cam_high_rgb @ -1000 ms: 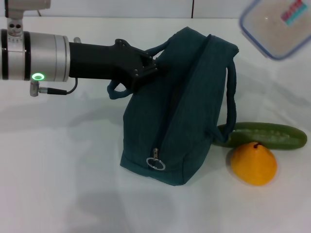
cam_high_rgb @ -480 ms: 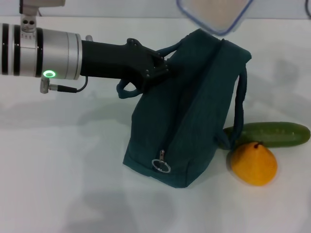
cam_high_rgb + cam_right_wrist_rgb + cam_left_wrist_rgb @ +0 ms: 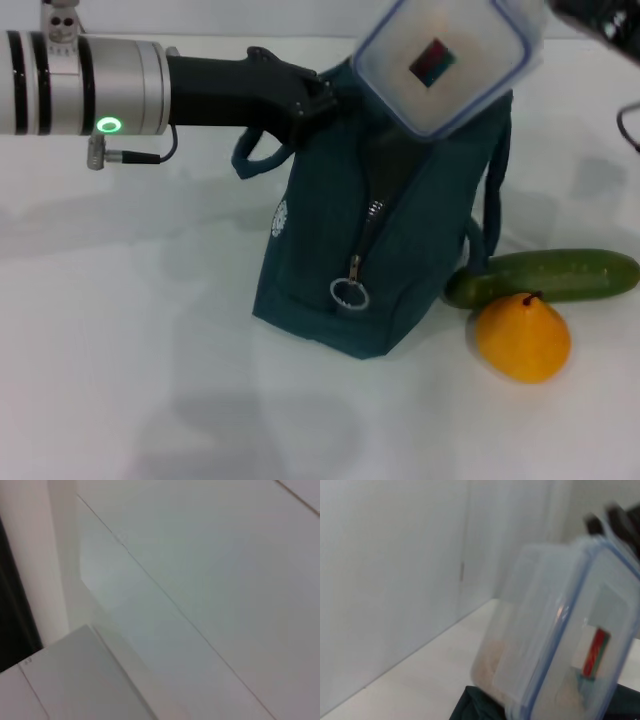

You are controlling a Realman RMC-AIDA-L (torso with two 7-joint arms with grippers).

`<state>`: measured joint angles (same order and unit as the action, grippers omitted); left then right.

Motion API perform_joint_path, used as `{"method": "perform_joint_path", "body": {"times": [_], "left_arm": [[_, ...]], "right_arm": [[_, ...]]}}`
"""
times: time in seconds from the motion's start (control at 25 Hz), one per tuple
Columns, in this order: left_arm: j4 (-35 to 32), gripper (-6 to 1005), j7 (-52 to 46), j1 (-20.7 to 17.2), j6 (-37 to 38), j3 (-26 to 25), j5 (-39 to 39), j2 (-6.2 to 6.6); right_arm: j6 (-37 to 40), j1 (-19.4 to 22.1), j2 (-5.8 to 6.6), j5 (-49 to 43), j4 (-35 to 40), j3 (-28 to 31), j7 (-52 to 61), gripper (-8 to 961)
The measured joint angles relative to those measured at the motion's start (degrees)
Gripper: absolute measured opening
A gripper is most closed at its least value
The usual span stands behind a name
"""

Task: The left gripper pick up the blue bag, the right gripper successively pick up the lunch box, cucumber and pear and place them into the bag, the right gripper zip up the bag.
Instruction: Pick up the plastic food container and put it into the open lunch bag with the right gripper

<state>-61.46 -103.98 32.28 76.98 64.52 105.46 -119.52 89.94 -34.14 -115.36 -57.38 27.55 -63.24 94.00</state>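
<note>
We are holding the lunch box (image 3: 447, 62) tilted over the blue bag (image 3: 385, 230) with our right end effector (image 3: 590, 15). Our left end effector (image 3: 300, 100) is gripping the bag's upper edge; cucumber (image 3: 545, 276) and pear (image 3: 523, 336) are lying on the tabletop (image 3: 130, 350) beside it.

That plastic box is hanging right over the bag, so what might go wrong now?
The lunch box is tilted above the bag, whose opening looks narrow, so it could catch on the edge. The left gripper holds the bag only by its upper edge, so a push might tip it toward the cucumber and pear.
</note>
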Motion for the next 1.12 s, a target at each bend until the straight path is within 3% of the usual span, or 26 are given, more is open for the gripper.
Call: {"method": "perform_joint_path", "body": {"times": [0.28, 0.8, 1.12], "left_arm": [[0.08, 46, -0.68, 0.66, -0.52, -0.01, -0.04, 0.06], [1.41, 46, -0.31, 2.25, -0.79, 0.00, 0.39, 0.08], [1.52, 46, 0.18, 2.34, -1.64, -0.01, 0.45, 0.07]], "right_arm": [[0.22, 3.25, 0.31, -1.39, -0.04, -0.78, -1.08, 164], [-7.92, 2.15, -0.01, -7.43, -0.63, -4.27, -2.00, 217], [-8.65, 1.80, -0.06, -7.36, -0.23, -4.79, -4.41, 249]]}}
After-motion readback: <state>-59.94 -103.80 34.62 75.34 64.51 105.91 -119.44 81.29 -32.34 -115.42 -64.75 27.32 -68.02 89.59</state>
